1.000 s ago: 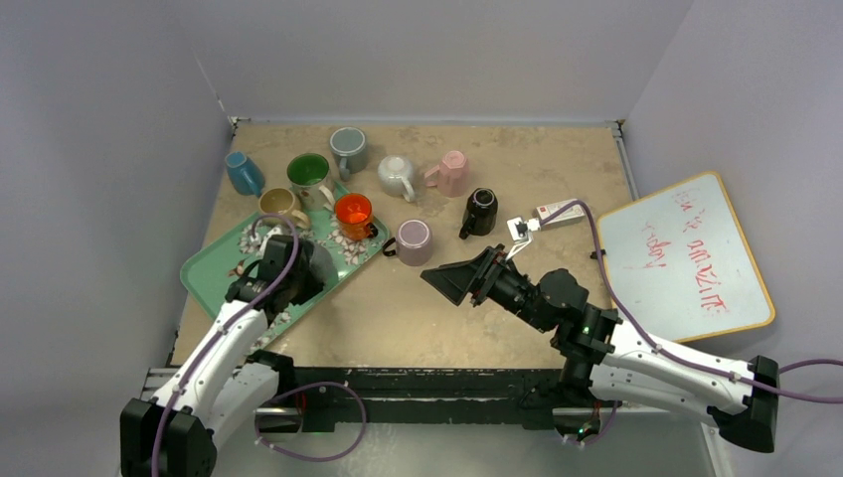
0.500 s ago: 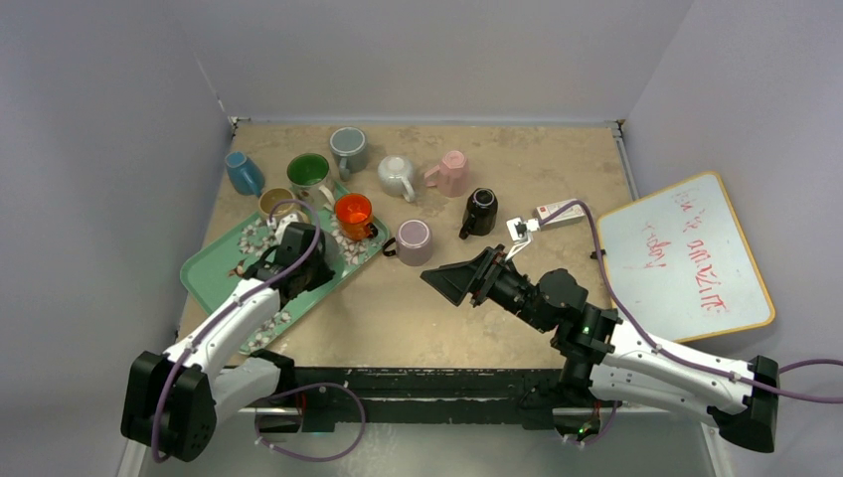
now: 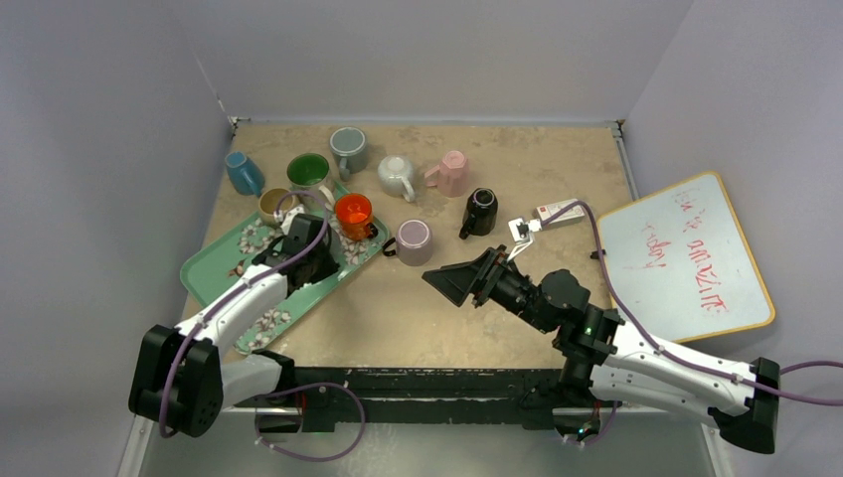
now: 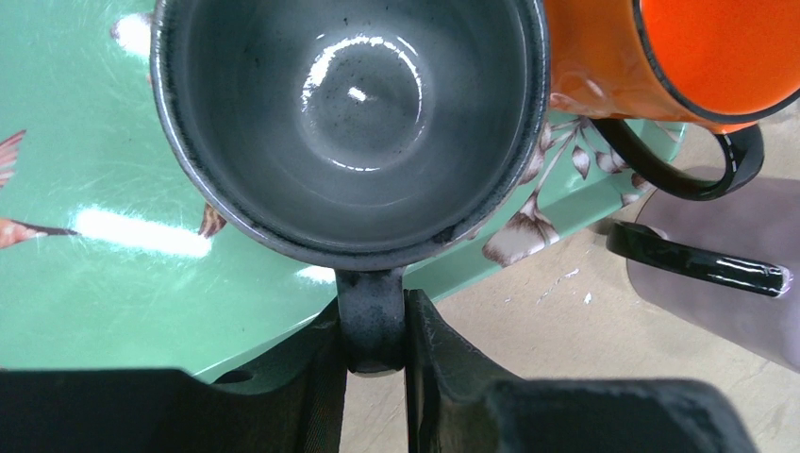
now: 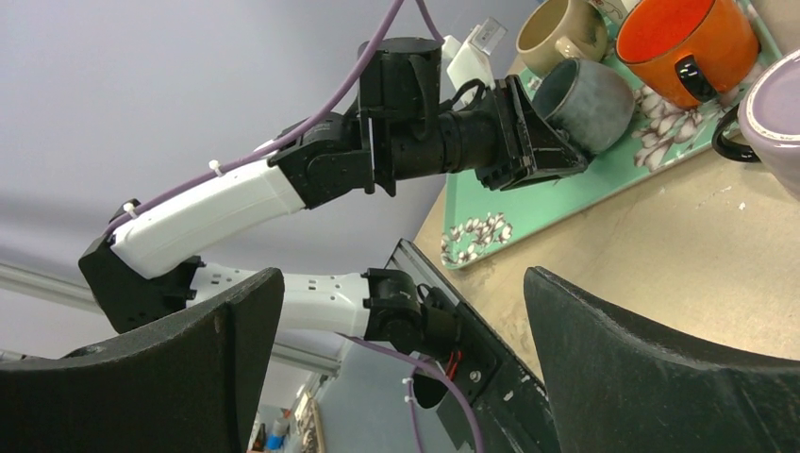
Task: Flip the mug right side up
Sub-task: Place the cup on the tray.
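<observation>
A grey mug sits on the green flowered tray, close to its near edge, with its open mouth facing the left wrist camera. My left gripper is shut on the mug's handle, one finger against each side. From above, the left gripper and the mug are on the tray just below the orange mug. My right gripper hovers over mid-table, wide open and empty; the right wrist view shows the grey mug on the tray beside the left gripper's end.
A lilac mug stands mouth down right of the tray. A beige mug shares the tray. Blue, green, grey, white, pink and black mugs sit behind. A whiteboard lies at right.
My left arm has reached further along the tray toward the orange mug, taking the grey mug with it. The right arm has not moved.
</observation>
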You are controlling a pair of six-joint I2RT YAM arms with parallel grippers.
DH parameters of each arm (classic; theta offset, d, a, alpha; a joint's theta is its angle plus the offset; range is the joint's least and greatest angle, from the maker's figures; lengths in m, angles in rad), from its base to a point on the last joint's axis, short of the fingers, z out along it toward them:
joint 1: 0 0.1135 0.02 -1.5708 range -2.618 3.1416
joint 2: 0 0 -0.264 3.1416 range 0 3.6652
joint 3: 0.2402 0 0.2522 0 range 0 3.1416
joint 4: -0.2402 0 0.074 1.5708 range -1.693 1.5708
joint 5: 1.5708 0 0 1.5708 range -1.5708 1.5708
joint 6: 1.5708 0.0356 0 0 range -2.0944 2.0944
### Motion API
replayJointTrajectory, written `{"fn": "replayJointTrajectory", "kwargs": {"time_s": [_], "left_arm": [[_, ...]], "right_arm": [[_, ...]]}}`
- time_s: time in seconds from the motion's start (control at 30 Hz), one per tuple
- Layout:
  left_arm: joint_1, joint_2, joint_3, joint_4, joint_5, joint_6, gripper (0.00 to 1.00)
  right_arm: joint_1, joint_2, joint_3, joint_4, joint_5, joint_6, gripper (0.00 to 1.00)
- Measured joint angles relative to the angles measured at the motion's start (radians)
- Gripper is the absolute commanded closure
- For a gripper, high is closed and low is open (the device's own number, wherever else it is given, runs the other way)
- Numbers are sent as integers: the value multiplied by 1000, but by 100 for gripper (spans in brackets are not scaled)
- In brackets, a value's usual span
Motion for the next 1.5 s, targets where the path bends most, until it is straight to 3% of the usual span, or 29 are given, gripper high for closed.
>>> {"fn": "replayJointTrajectory", "kwargs": {"time_s": [0.33, 1.1, 1.37, 1.47, 1.5], "left_arm": [[-3, 24, 4, 84, -5, 10, 66], [-3, 77, 59, 90, -10, 17, 62], [-3, -25, 89, 27, 21, 29, 40], [-3, -123, 110, -3, 48, 45, 17], [-3, -157, 121, -11, 61, 51, 14]], "right_arm": [[0, 0, 0, -13, 0, 0, 1], [0, -13, -2, -58, 27, 0, 1], [0, -8, 3, -198, 79, -6, 1], [0, 6, 10, -268, 109, -4, 1], [0, 16, 16, -298, 125, -4, 1]]}}
